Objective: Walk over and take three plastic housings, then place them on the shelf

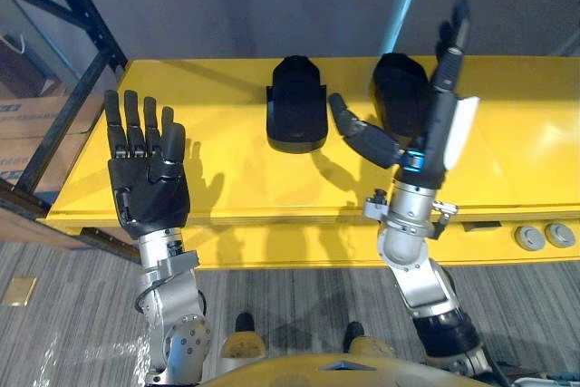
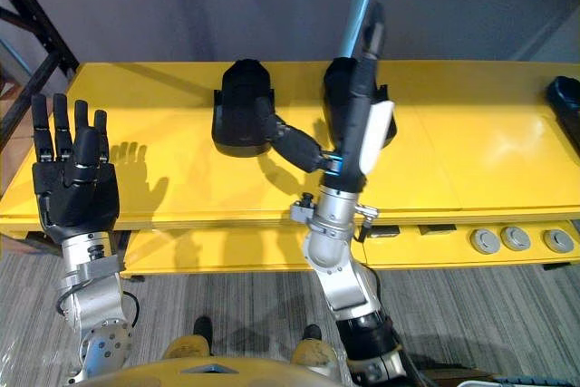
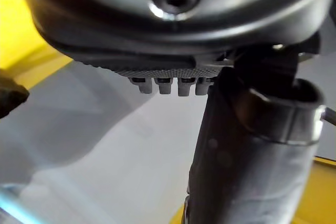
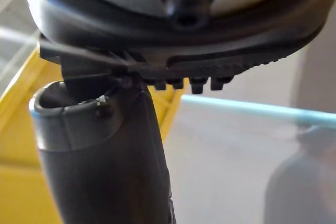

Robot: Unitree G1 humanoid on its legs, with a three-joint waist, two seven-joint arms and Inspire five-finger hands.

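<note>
Plastic housing (image 1: 296, 106), black, lies in full view at 12 o'clock on a yellow tabletop (image 1: 236, 178), apart from both hands. A second plastic housing (image 1: 397, 88), at about 1 o'clock, is partly hidden behind the right robot hand (image 1: 439, 115); whether the two touch cannot be told. A third plastic housing (image 2: 566, 97), at 3 o'clock, is cut off by the edge of the right eye view.

Nearest, at 8 o'clock, the left robot hand (image 1: 148, 178) is held flat with its palm towards the camera, fingers straight and spread, holding nothing. The right robot hand stands edge-on, fingers straight, its thumb (image 1: 362, 138) jutting out sideways, gripping nothing.

Round grey discs (image 1: 544, 237) sit on a lower yellow shelf below the tabletop's front edge at 4 o'clock. Grey carpet (image 1: 72, 296) lies below. A dark metal rack (image 1: 63, 88) stands at 10 o'clock, with a grey wall (image 1: 227, 6) beyond.
</note>
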